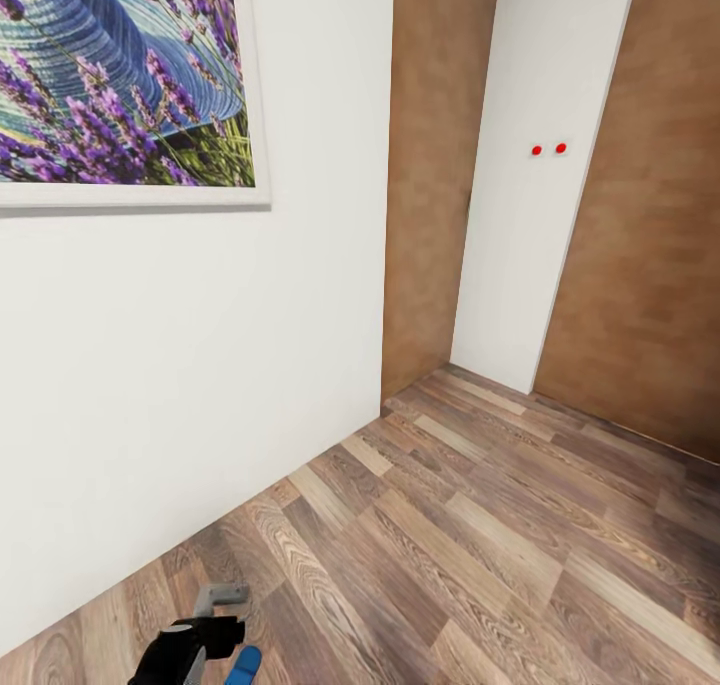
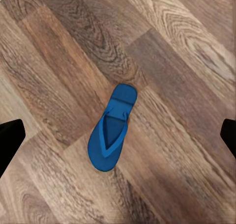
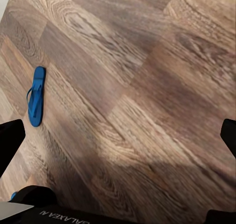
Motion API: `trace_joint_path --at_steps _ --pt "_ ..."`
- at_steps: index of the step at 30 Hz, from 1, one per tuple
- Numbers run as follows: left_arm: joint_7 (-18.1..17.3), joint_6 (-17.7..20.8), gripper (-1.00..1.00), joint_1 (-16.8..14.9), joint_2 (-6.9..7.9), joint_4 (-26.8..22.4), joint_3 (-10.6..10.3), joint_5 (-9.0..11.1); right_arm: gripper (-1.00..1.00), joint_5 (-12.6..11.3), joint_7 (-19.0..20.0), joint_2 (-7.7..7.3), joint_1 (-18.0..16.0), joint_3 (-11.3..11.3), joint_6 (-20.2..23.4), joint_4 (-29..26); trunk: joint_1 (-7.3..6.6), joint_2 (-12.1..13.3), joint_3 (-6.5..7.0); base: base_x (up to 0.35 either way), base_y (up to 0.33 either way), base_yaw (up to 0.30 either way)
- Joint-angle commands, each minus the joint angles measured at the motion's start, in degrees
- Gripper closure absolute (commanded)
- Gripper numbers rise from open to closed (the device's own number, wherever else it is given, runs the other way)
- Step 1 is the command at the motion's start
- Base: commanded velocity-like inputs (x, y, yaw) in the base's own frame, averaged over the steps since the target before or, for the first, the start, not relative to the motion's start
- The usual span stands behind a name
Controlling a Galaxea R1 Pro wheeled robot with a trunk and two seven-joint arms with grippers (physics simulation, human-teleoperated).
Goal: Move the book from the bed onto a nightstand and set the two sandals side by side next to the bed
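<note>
From where I stand the robot faces a white wall point(image 1: 200, 365) carrying a framed lavender picture point(image 1: 120, 75) up at about 10 o'clock of the head view. Past the wall's corner, at 12 o'clock, a brown recess point(image 1: 435, 165) opens, and beside it at 1 o'clock stands a white panel point(image 1: 540, 165) with two small red dots point(image 1: 548, 149). The wood-plank floor point(image 1: 480, 545) runs from the centre out toward 4 and 5 o'clock.

Low at 7 o'clock the left arm's dark wrist point(image 1: 185, 645) pokes in, with a grey bracket just above it and a sliver of a blue sandal point(image 1: 243, 665) right beside it at the picture's edge.

In the left wrist view the sandal point(image 2: 112, 128) lies flat on the planks, sole down, strap up, directly under the left gripper point(image 2: 118, 138), whose dark fingertips point(image 2: 10, 140) sit far apart at either side and well clear of the shoe: spread wide, holding nothing.

In the right wrist view a blue sandal point(image 3: 35, 96) lies flat off to one side; the right gripper point(image 3: 118, 138) also stands wide, its fingertips point(image 3: 11, 140) apart over bare floor; whether this is the same sandal I cannot tell
</note>
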Motion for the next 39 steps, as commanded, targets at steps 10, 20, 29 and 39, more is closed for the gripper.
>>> trace_joint_path --at_steps 10,20,29,39 --pt "0.1 -3.1 -1.0 -0.2 -0.05 5.4 -0.1 0.0 -1.0 -0.8 0.8 -0.46 0.0 -0.2 1.2 -2.4 2.19 -4.1 -1.86 0.0 0.0 0.0" --pt "0.1 -3.7 -1.0 -0.2 -0.15 5.9 -0.3 0.0 -1.0 -8.6 0.7 -2.87 -0.8 -2.8 28.1 -22.2 4.39 -8.1 -3.66 0.0 0.0 0.0" --pt "0.1 -3.7 -1.0 -0.2 -0.19 5.9 -0.3 0.0 -1.0 -13.4 0.8 -3.11 -7.0 -4.7 32.8 -27.4 6.37 -11.7 -5.27 0.0 0.0 0.0" --pt "0.1 -3.7 -1.0 -0.2 -0.14 5.9 -0.2 0.1 -1.0 -13.8 0.8 -3.14 -7.5 -9.7 33.4 -30.7 8.56 -15.7 -7.07 0.0 0.0 0.0"
